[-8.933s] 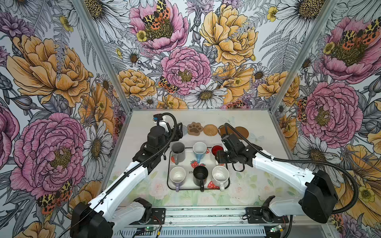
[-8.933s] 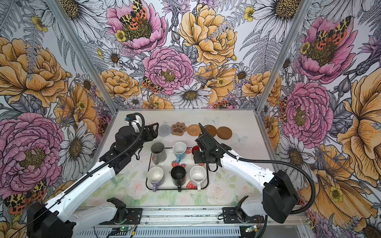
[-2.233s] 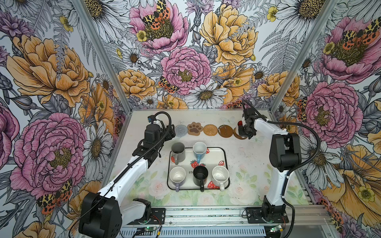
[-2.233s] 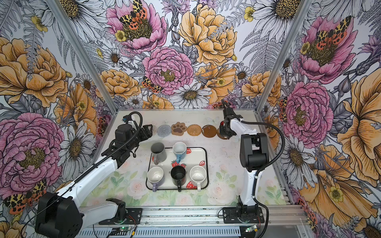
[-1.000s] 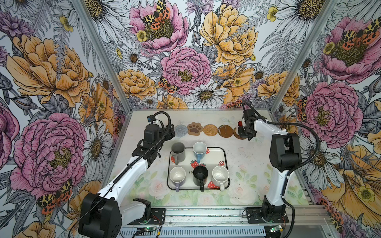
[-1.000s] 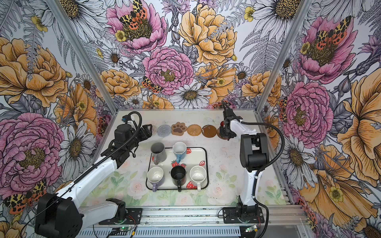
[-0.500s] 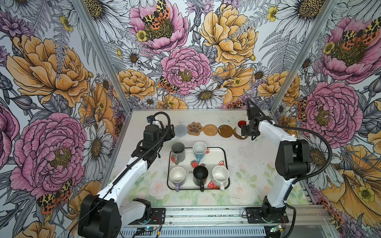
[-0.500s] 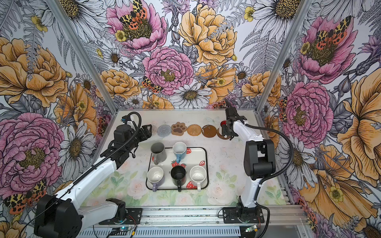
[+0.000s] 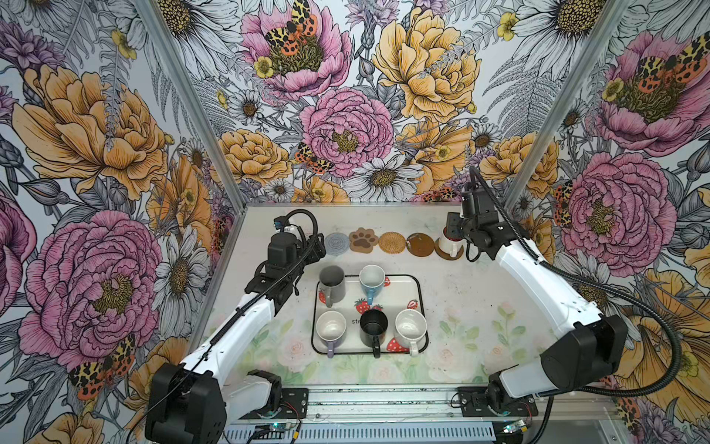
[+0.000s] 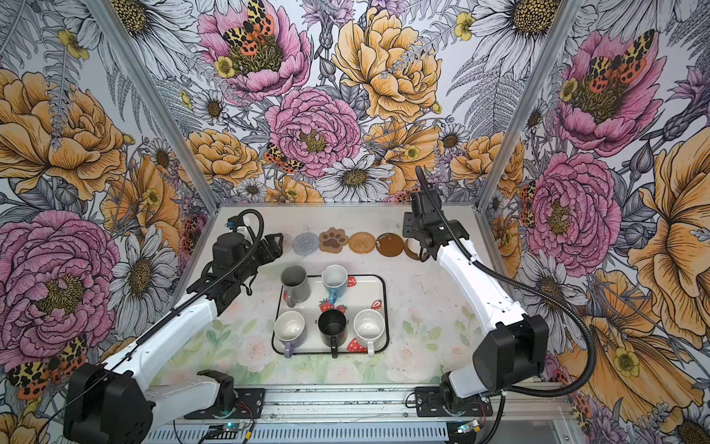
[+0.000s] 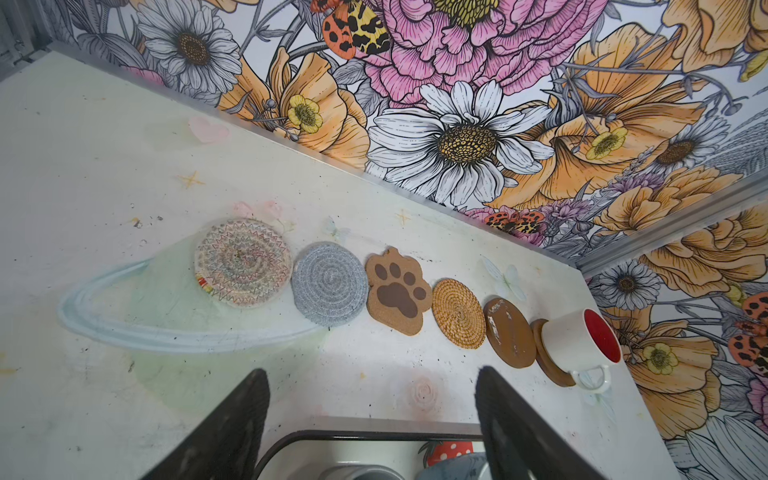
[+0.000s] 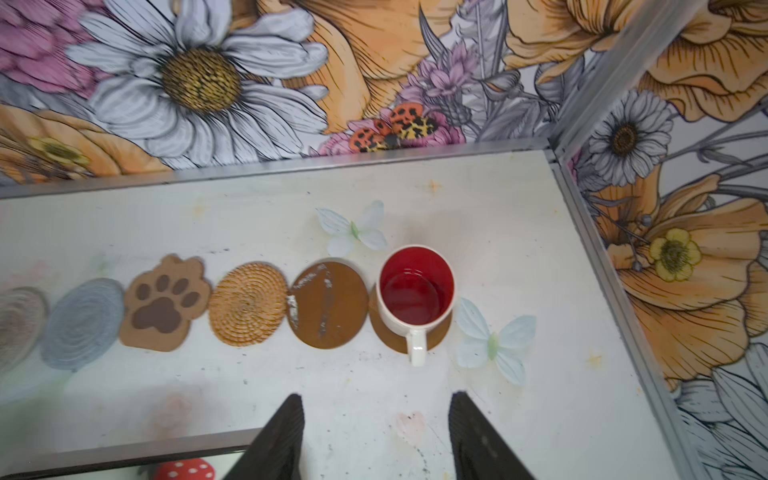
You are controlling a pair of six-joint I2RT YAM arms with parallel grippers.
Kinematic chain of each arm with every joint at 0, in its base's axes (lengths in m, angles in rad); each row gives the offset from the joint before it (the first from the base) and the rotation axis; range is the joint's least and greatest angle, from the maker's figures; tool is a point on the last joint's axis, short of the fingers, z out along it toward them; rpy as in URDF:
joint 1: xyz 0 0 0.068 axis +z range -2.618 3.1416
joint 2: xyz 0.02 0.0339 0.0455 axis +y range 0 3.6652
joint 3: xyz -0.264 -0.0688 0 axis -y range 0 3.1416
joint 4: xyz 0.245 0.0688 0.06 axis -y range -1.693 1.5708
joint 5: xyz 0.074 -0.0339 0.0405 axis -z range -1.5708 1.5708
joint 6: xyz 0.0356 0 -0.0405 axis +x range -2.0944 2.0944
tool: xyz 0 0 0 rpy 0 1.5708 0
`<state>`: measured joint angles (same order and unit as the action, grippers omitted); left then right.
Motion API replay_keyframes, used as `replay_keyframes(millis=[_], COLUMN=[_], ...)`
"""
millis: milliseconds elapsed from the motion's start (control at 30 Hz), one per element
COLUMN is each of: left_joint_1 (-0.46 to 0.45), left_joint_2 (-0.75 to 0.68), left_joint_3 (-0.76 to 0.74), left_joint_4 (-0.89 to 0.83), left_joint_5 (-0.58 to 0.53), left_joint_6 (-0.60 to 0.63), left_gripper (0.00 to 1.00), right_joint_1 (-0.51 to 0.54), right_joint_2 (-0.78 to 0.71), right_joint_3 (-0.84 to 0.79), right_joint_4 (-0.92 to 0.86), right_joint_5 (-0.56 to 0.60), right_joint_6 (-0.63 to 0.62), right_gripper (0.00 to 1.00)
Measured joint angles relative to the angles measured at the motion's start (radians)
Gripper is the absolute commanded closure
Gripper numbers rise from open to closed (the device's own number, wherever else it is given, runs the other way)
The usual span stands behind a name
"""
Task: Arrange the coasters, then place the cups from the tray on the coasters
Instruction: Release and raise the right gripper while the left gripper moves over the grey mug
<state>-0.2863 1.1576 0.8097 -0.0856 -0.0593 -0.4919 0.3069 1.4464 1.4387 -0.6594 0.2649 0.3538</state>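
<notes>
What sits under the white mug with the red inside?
A dark brown round coaster: its edge shows on both sides of the handle in the right wrist view. The part beneath the mug is covered.

The red-lined mug (image 12: 415,286) has left the tray (image 9: 401,288) for the end brown coaster (image 12: 438,334), freed by the right pincer (image 12: 376,399).
</notes>
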Motion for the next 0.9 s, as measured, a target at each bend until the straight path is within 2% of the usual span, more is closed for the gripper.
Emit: replay_keyframes(millis=[233, 533, 900], left_joint_1=[-0.045, -0.087, -0.167], left_joint_2=[0.002, 0.015, 0.014], left_joint_3=[0.021, 0.135, 0.214], left_joint_4=[-0.067, -0.206, -0.423], left_joint_5=[-0.024, -0.084, -0.111], left_joint_6=[0.001, 0.023, 0.057], left_gripper=[0.22, 0.23, 0.25], right_joint_1=[0.066, 0.117, 0.117], right_joint_2=[-0.101, -0.212, -0.257], right_joint_3=[-0.108, -0.294, -0.424], right_joint_4=[0.194, 0.381, 0.515], right_joint_5=[0.002, 0.016, 0.011], right_joint_6=[0.123, 0.230, 0.267], right_gripper=[0.42, 0.42, 0.41])
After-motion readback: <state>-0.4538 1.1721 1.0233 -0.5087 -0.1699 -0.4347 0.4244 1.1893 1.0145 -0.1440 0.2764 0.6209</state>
